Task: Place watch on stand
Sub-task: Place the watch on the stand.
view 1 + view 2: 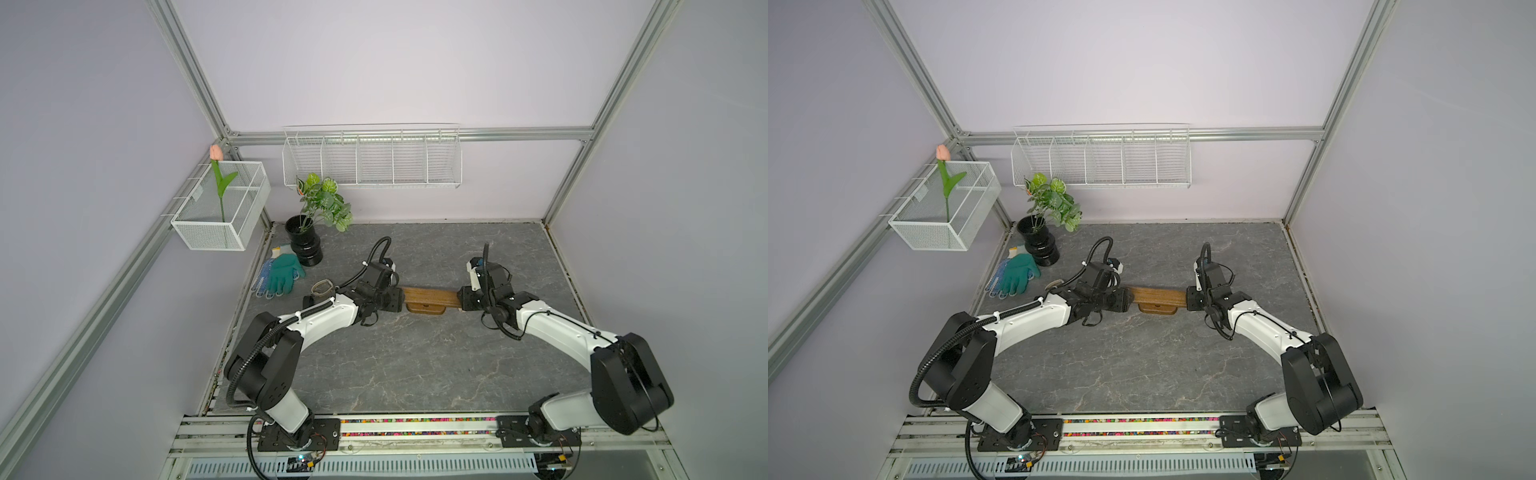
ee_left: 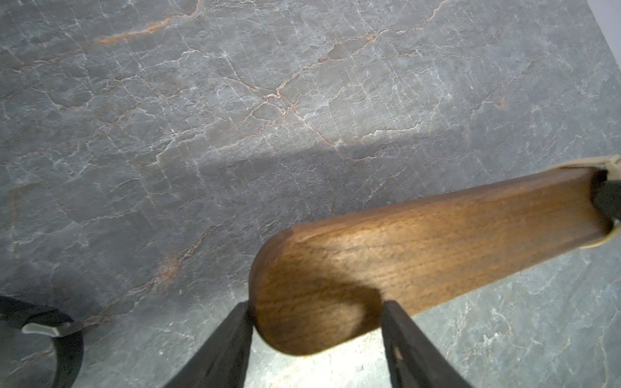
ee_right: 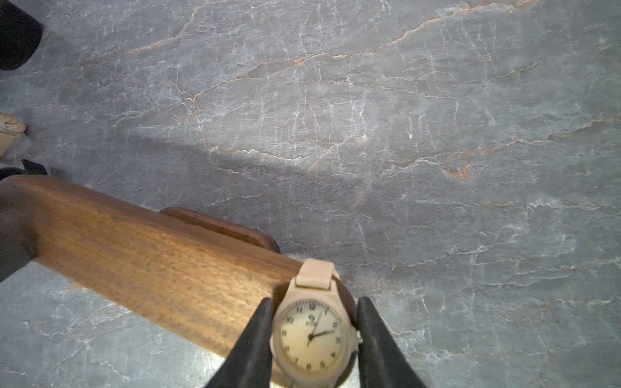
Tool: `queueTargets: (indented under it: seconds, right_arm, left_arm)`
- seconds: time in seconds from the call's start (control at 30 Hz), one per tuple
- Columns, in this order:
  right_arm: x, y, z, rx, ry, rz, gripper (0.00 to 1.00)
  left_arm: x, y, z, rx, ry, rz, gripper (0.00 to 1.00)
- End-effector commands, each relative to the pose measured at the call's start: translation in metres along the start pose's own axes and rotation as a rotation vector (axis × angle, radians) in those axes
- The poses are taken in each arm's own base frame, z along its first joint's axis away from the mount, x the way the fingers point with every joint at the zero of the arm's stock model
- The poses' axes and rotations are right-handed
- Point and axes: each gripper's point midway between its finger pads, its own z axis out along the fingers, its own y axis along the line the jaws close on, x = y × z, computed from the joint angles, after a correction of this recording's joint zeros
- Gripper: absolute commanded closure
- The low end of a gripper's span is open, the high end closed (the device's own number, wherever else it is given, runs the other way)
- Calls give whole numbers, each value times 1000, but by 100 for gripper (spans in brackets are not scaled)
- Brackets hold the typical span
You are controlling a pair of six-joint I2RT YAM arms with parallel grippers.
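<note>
Both top views: stand (image 1: 430, 296) on the grey surface (image 1: 415, 365), bar lying crosswise, left claw (image 1: 397, 300) at one end of the stand, right claw (image 1: 462, 300) at the opposite end. The watch is hidden under the right claw here. A spare beige watch (image 1: 322, 289) lies on the surface beyond the stand's left-claw end. Left wrist view: the left claw's fingers (image 2: 235, 339) flank the stand's rounded end (image 2: 302, 302). One finger looks to be touching. Can't tell if it is clamped or just bracketing. A beige strap shows wrapped at the stand's far end (image 2: 601, 168). Right wrist view: right claw closed on the watch (image 3: 312, 332), pinching the case by its two sides, dial up. The strap (image 3: 316, 273) appears looped over the stand's tip, so the watch sits right at that end, barely on. Oval foot (image 3: 221, 228) sits under the bar's middle. Handling guess: the watch is light, with a rigid case, a floppy rubbery strap and a scratchable glass face. Case sides are the right hold. The strap may drag on the wood. The stand is stiff but on a small foot, likely to tip or slide if pushed lengthwise, so bracing the far end makes sense.
</note>
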Motion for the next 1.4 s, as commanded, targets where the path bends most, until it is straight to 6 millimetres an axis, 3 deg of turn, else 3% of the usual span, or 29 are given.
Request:
queueTargets:
  seconds: [0.0, 0.33, 0.6, 0.93, 1.37]
  right_arm:
    - [-3, 20, -1, -45, -1, -16, 73]
    - [1, 12, -15, -2, 17, -69, 71]
    - [5, 20, -12, -36, 22, -41, 69]
    - [6, 30, -18, -76, 37, -52, 55]
    - [8, 28, -30, -38, 39, -88, 48]
  left_arm:
    - [-4, -24, -7, 106, -22, 19, 38]
    - [5, -14, -2, 69, -16, -4, 38]
    - [5, -24, -3, 88, -11, 18, 40]
    - [10, -23, -4, 75, -11, 13, 40]
    - [11, -22, -4, 66, -14, 8, 40]
